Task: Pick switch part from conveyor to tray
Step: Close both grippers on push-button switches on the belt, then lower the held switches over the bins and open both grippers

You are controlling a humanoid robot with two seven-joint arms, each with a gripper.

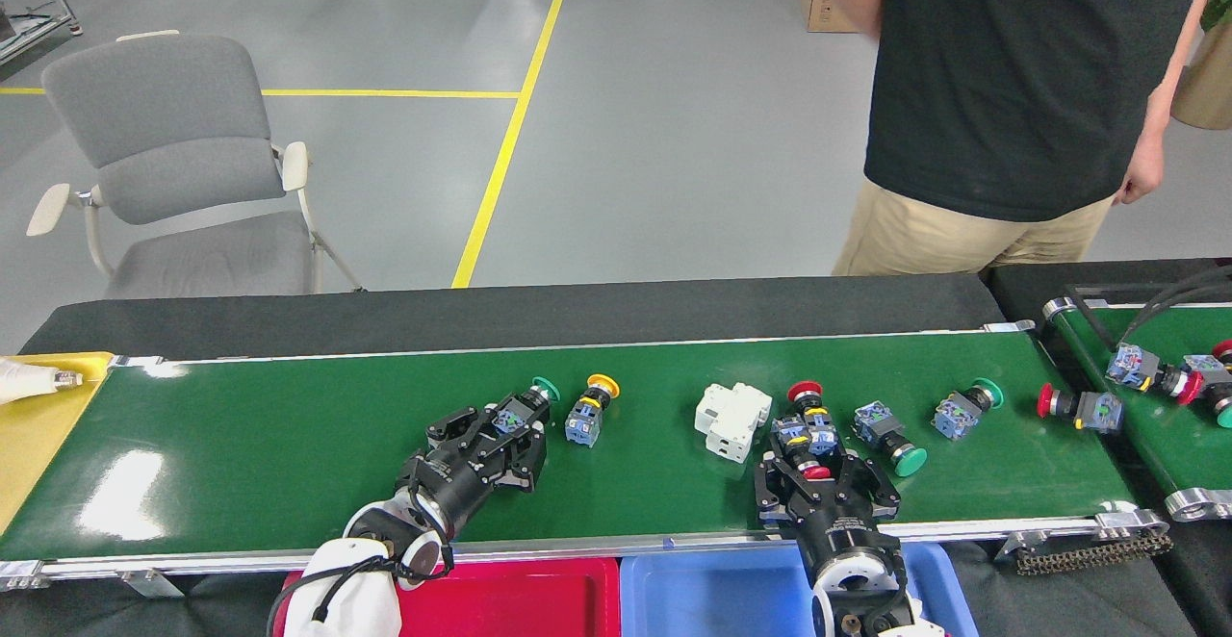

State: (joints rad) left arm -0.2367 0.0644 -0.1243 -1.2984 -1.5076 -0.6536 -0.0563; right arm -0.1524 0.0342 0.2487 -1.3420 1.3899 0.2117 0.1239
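Note:
On the long green conveyor (289, 445), my left gripper (518, 427) reaches in from the near edge. Its fingers have closed around the blue body of a green-capped switch part (527, 404). My right gripper (826, 475) is open over the belt. Its fingers straddle a red-capped switch part (816, 470) that lies against a second red-capped one (807, 406). Below the near rail sit a red tray (520, 598) and a blue tray (722, 598), both partly hidden by my arms.
More parts lie on the belt: a yellow-capped switch (589, 411), a white breaker (731, 418), two green-capped switches (890, 440) (965, 406) and a red one (1078, 406). A person (1011, 89) stands behind the conveyor. A smaller belt (1155, 425) is at the right, a chair (173, 165) at the back left.

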